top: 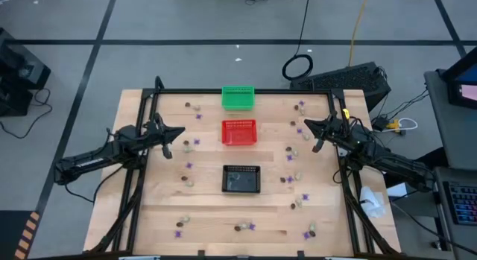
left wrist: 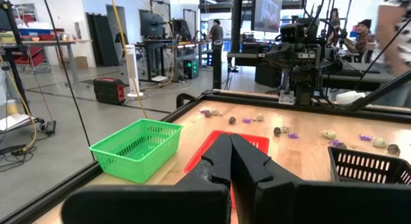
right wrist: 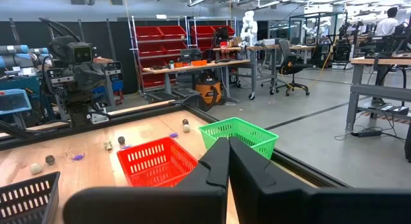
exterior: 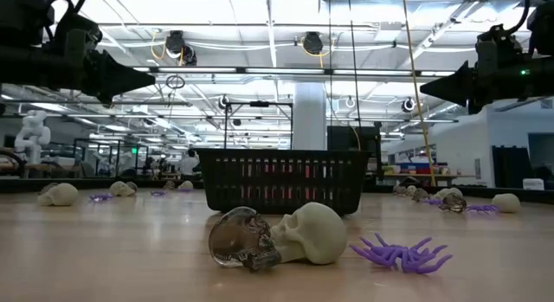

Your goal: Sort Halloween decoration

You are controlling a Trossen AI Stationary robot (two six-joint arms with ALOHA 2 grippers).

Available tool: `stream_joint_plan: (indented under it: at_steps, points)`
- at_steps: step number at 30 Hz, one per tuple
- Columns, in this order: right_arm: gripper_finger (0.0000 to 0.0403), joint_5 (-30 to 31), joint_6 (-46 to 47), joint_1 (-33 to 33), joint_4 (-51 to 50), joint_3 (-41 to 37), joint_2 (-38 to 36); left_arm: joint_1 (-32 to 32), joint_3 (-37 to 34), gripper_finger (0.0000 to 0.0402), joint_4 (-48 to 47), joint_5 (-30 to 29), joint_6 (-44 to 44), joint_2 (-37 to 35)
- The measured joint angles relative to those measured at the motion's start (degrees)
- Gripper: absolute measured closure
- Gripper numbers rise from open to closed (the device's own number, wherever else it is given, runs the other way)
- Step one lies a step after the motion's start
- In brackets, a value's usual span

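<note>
Left gripper: being held above the table's left side, pointed inward toward the baskets; fingers are being kept pressed together, nothing between them. Judged a parked, ready pose.
Right gripper: being held above the right side, mirrored toward the centre; fingers likewise being kept closed and empty.
Halloween decoration: tiny purple, cream and dark trinkets are lying scattered over the wood on both sides and along the near edge, well apart from both grippers; none is being carried.
Close trio: a clear-dark skull is touching a cream skull, with a purple spider just beside them, at the near edge in the low view.
Green basket: being kept at the far edge, centre line.
Red basket: sitting next in line, between the grippers.
Black basket: nearest of the three; whether anything is lying inside cannot be told.
Placement reasoning: the baskets are being kept in one central column, likely so either arm can reach each; three baskets probably match three colours.
Progress: sorting is judged as not yet started.
</note>
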Motion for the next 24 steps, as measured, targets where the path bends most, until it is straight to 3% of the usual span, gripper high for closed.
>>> stream_joint_plan:
  at_steps: [24]
  points:
    - [0.0403, 0.0, -0.4, 0.0, 1.8, 0.0, 0.0, 0.0, 0.0, 0.0402, 0.0, 0.0, 0.0, 0.0]
